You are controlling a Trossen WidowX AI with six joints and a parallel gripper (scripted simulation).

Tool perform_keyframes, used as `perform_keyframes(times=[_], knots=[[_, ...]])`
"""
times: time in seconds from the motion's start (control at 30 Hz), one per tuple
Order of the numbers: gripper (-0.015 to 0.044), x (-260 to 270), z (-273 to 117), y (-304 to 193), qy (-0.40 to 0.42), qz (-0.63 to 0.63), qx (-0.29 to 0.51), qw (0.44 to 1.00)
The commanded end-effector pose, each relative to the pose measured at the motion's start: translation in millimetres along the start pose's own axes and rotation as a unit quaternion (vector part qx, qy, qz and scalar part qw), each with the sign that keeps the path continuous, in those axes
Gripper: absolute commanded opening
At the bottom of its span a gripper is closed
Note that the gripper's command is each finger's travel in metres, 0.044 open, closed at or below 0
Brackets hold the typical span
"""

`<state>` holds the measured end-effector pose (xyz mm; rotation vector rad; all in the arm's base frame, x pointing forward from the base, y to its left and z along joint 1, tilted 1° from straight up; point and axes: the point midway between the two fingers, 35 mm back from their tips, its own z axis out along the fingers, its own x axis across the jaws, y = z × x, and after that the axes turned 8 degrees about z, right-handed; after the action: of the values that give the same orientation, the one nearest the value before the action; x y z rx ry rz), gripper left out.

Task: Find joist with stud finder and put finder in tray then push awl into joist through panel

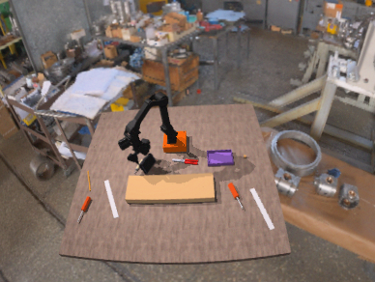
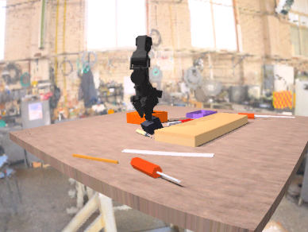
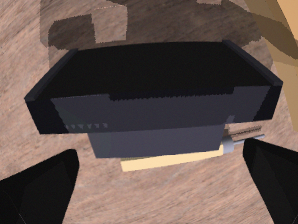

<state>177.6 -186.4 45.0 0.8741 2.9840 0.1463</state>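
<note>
The dark stud finder (image 1: 147, 164) (image 2: 152, 125) (image 3: 155, 107) is on the table behind the panel's left end. My gripper (image 1: 138, 155) (image 3: 162, 155) is open and empty close above it, with one finger on either side of its narrower part in the wrist view. The awl (image 1: 137, 167) (image 2: 141, 132) (image 3: 172, 161), with a cream handle and grey ferrule, lies beside the stud finder and is partly hidden by it. The tan floor panel (image 1: 170, 190) (image 2: 214, 126) (image 3: 292, 102) lies in front; no joist shows. The purple tray (image 1: 220, 164) (image 2: 202, 114) stands empty at the back right.
A red-handled tool lies between the orange arm base (image 1: 175, 142) and the panel. Orange screwdrivers (image 1: 85, 205) (image 1: 234, 190) and white strips (image 1: 111, 198) (image 1: 262, 208) lie on both sides. A yellow pencil (image 1: 89, 181) (image 2: 95, 159) is at the far left.
</note>
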Motion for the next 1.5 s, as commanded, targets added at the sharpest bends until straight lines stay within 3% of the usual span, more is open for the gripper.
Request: perform_keyframes(times=[0.0, 0.63, 1.13, 1.47], knots=[[0.0440, 0.6, 7.6, 0.3, 0.002, -0.003, -0.003, 1.000], [0.0440, 1.8, 35.6, -1.9, 0.002, -0.003, -0.003, 1.000], [0.0340, 1.8, 35.6, -1.9, 0.002, -0.003, -0.003, 1.000], [0.0078, 0.5, 21.2, -1.0, 0.002, -0.003, -0.003, 1.000]])
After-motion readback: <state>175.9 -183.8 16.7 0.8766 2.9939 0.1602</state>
